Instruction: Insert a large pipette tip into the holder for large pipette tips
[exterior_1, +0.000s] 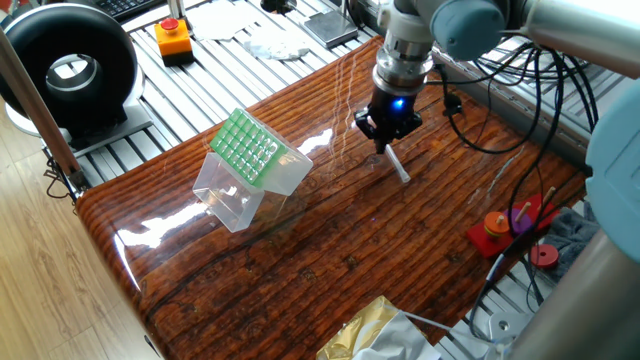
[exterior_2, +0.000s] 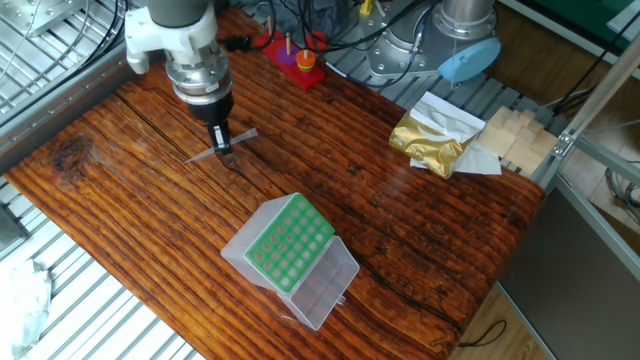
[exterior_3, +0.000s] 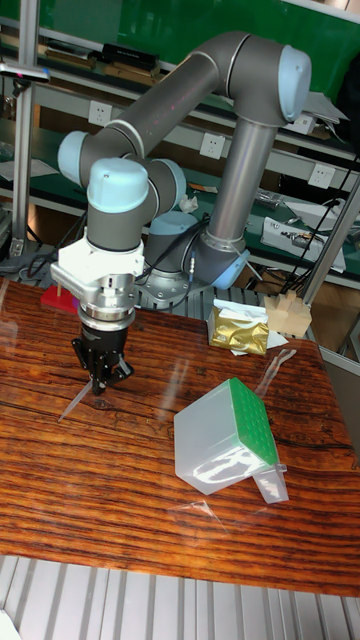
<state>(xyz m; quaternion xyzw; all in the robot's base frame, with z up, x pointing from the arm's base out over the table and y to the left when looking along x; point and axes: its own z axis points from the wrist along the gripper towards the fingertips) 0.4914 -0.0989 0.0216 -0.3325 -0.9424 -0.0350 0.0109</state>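
Observation:
The large pipette tip (exterior_1: 398, 166) is a slim translucent tube lying flat on the wooden table (exterior_1: 330, 250); it also shows as the tip (exterior_2: 238, 137) and the tip (exterior_3: 73, 402). My gripper (exterior_1: 385, 143) points straight down over the tip's middle, fingers low at the table, slightly open on either side of it. The same gripper (exterior_2: 222, 146) shows thin and edge-on, and the gripper (exterior_3: 100, 384) shows from the front. The holder for large pipette tips (exterior_1: 247, 148), a clear box with a green grid top, lies tilted, lid open, well left of the gripper; the holder (exterior_2: 290, 244) and the holder (exterior_3: 232, 434) show too.
A red peg toy (exterior_1: 512, 226) stands by the table's right edge. A gold foil bag (exterior_2: 430, 138) and wooden blocks (exterior_2: 512, 135) lie at one end. Cables (exterior_1: 560, 110) hang behind the arm. An orange button box (exterior_1: 173, 36) sits off the table.

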